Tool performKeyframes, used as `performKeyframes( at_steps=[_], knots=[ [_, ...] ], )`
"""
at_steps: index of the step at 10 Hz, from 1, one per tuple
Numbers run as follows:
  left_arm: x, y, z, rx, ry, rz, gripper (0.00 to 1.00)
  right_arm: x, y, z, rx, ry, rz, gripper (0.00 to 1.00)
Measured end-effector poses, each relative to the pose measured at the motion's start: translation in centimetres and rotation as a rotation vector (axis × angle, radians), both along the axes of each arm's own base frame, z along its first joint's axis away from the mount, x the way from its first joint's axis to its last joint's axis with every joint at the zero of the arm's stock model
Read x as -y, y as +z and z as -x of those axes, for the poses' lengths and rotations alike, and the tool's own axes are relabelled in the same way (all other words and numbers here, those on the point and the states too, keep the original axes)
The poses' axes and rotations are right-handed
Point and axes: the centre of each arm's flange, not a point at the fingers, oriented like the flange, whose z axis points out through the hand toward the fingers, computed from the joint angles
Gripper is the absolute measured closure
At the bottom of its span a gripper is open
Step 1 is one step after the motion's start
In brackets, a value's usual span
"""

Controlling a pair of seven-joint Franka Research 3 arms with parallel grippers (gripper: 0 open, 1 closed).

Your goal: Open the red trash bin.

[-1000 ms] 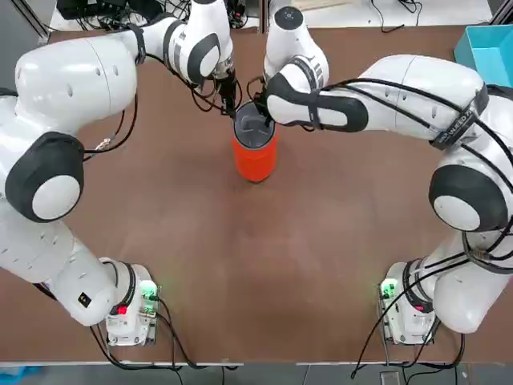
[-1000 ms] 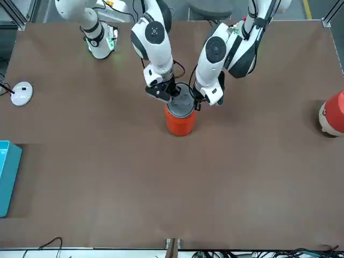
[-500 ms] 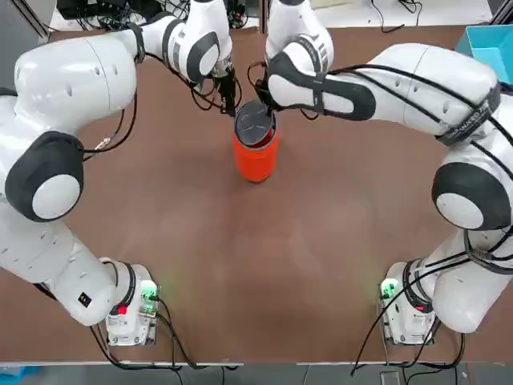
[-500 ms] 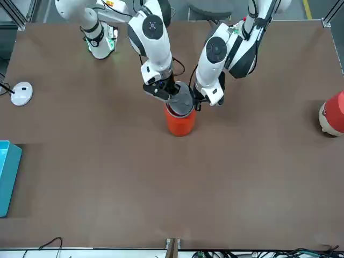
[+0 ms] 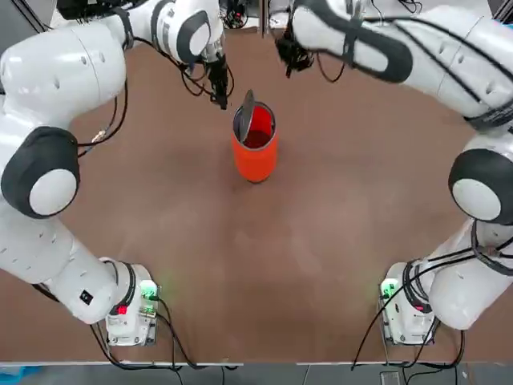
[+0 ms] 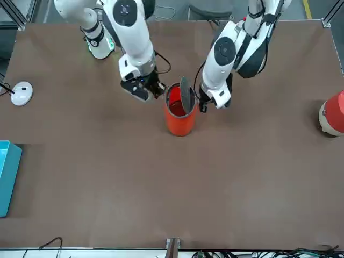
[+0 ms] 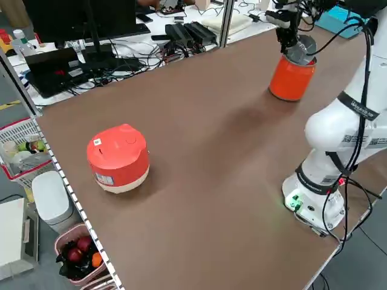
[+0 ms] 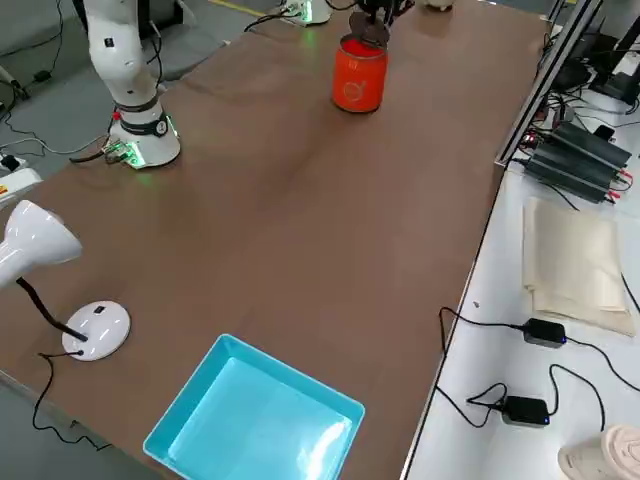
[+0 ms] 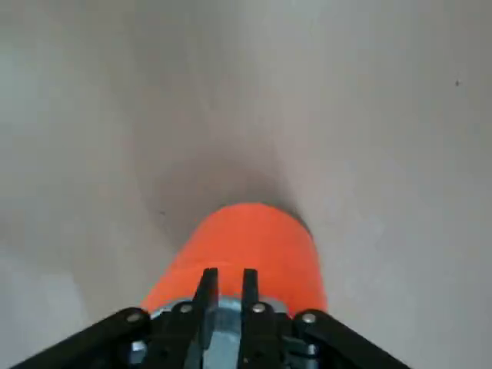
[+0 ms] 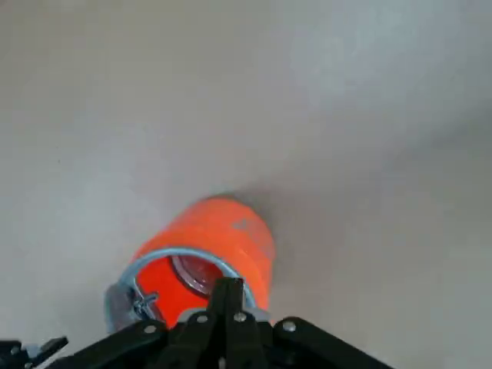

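Red bin (image 5: 256, 155), rim uncovered; left jaws (image 9: 231, 307) parted, empty (right (image 10: 227, 300) shut, empty)

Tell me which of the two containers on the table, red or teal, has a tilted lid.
The red bin: its grey lid stands tilted up in the rim, showing the red inside. The teal box shows no lid.

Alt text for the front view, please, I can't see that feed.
The red trash bin stands upright with its grey swing lid tipped on edge, showing the red inside. The right gripper is beside it at picture left, the left gripper close by at picture right. A teal box sits at the left edge.
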Motion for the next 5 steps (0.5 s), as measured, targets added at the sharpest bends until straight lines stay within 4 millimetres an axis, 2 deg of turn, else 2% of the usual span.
performKeyframes(
  at_steps=[2,3,4,5],
  knots=[
    [-3.4,1.1,-1.3,-0.023,-0.041,-0.004,0.49,3.6,2.9,-2.5,0.018,-0.005,-0.005,0.99],
    [-4.9,2.0,-1.7,-0.025,-0.074,0.000,0.39,5.5,3.5,-3.4,0.022,0.008,-0.001,0.99],
    [-6.3,3.3,-2.0,-0.016,-0.113,0.003,0.36,7.6,3.9,-4.4,0.016,0.033,0.012,0.99],
    [-8.5,5.3,-2.5,0.006,-0.142,0.000,0.24,10.4,4.4,-5.5,0.006,0.061,0.025,0.99]
  ],
)
